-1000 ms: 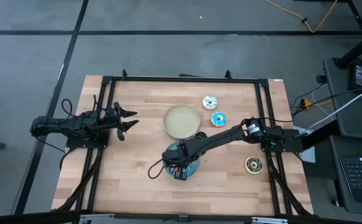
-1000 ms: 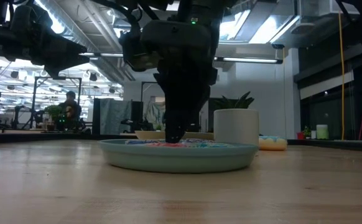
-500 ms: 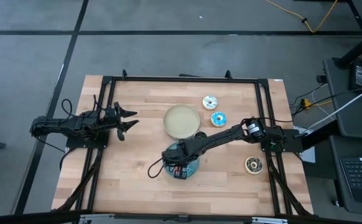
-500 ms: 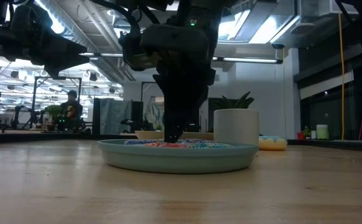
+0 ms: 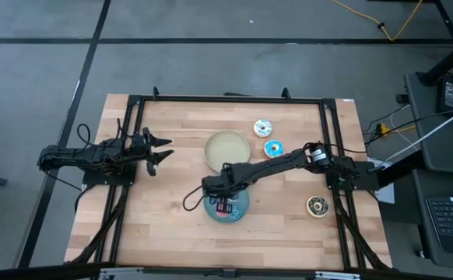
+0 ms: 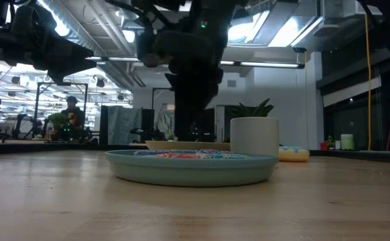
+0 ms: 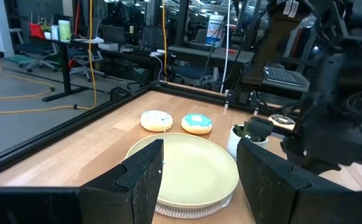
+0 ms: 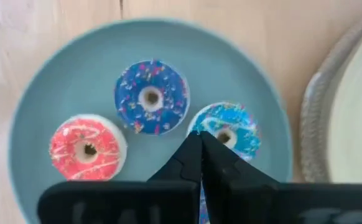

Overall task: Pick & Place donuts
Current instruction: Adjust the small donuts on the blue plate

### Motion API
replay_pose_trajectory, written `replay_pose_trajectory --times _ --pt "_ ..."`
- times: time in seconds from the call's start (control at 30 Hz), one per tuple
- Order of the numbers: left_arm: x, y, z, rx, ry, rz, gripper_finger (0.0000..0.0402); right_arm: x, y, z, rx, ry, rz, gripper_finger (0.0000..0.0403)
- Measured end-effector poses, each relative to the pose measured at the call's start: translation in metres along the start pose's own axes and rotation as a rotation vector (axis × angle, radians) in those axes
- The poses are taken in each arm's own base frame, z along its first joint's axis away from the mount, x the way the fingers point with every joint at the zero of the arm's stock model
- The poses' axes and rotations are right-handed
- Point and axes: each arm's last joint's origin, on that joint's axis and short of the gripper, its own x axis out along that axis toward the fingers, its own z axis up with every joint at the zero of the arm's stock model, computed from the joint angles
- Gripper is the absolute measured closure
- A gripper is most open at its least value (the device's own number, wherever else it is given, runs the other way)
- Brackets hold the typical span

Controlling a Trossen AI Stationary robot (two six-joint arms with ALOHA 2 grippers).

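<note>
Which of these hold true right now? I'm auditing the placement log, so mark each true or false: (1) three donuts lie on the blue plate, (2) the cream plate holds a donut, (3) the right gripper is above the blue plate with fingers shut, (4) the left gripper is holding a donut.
1. False: a pink donut, a dark-blue donut, a light-blue sprinkled donut and a fourth, blue donut lie on the blue plate.
2. False: the cream plate is empty.
3. True: the right gripper is above that plate, fingers together, holding nothing.
4. False: the left gripper waits open at the table's left, empty.
</note>
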Motion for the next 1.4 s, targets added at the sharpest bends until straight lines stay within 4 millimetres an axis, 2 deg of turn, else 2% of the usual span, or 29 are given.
replay_pose_trajectory --times 0.23,0.5,1.13,1.4 --pt "0.0 0.0 0.0 0.0 -0.001 0.0 0.0205 -0.01 -0.014 0.016 0.0 -0.073 0.001 0.0396" --pt "0.0 0.0 0.0 0.0 -0.001 0.001 0.0205 -0.006 -0.021 0.02 0.02 -0.082 0.03 0.0398" --pt "0.0 0.0 0.0 0.0 -0.001 0.0 0.0205 -0.004 0.005 0.004 -0.014 0.035 0.108 0.0399" --pt "0.0 0.0 0.0 0.0 -0.001 0.0 0.0205 0.011 0.011 -0.005 -0.029 0.059 0.103 0.0398"
